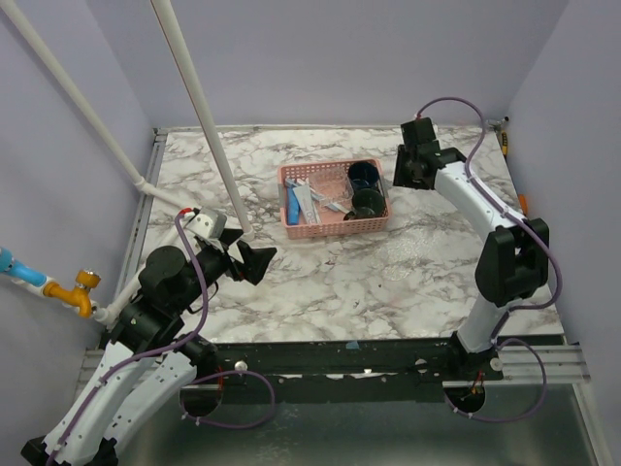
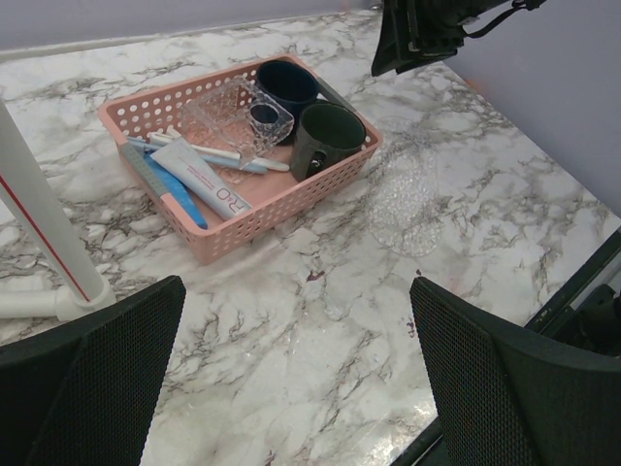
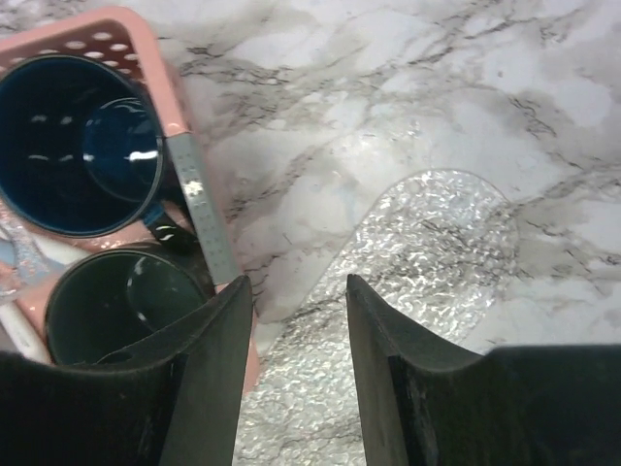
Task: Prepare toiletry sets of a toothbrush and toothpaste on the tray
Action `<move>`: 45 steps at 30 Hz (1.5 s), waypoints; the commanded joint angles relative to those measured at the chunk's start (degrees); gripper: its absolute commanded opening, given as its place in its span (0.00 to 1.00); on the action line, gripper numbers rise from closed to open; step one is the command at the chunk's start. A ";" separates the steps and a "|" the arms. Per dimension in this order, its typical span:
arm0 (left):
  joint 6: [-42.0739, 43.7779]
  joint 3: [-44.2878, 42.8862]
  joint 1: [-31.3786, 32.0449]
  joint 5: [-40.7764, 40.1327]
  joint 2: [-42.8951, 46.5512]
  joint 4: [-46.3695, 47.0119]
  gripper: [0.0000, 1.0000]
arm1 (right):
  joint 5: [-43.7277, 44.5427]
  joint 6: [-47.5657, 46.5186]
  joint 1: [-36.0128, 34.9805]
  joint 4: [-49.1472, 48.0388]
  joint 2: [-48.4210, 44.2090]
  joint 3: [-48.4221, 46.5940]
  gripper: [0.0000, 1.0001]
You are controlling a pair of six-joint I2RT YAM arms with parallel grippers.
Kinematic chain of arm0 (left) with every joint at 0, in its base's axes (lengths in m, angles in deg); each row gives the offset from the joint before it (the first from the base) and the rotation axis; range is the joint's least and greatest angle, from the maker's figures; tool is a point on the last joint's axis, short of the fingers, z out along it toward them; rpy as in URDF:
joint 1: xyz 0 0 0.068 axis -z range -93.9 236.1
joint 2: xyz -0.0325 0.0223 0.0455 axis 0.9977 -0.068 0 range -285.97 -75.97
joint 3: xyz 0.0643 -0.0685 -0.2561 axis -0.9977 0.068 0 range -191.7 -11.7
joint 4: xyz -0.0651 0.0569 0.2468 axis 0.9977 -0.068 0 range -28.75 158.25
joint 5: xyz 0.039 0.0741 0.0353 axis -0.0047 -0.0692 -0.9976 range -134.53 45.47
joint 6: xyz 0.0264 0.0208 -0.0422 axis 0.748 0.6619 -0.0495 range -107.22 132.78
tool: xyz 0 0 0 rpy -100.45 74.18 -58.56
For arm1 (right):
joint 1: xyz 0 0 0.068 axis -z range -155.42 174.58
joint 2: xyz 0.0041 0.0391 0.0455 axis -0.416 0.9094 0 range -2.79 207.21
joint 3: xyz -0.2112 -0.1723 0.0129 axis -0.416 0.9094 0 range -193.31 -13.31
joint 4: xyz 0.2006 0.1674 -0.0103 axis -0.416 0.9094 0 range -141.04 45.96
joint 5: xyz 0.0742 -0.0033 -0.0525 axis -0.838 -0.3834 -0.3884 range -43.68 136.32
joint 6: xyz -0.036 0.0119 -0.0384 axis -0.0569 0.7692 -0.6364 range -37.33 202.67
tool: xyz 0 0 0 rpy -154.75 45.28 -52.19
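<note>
Marble-patterned table, lilac walls, clear tray beside pink basket

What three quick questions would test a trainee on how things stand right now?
1. True or false: the toothpaste tube already lies on the clear tray.
2. Relative to the pink basket, where is the clear tray? A) inside it; B) on the table beside it; C) beneath it.
3. How many mugs stand in the basket?

Key: 1 false, the tube is in the basket; 2 B; 3 two, one blue and one dark green.
</note>
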 commanded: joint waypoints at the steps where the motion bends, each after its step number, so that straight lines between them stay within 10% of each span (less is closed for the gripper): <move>1: -0.19 -0.63 -0.18 1.54 -0.34 0.11 0.99 | 4.33 1.18 2.51 -1.08 -1.70 3.75 0.48; 45: -0.19 -0.58 -0.08 1.24 0.45 -0.24 0.99 | -3.60 1.07 15.31 -6.81 18.84 -0.78 0.58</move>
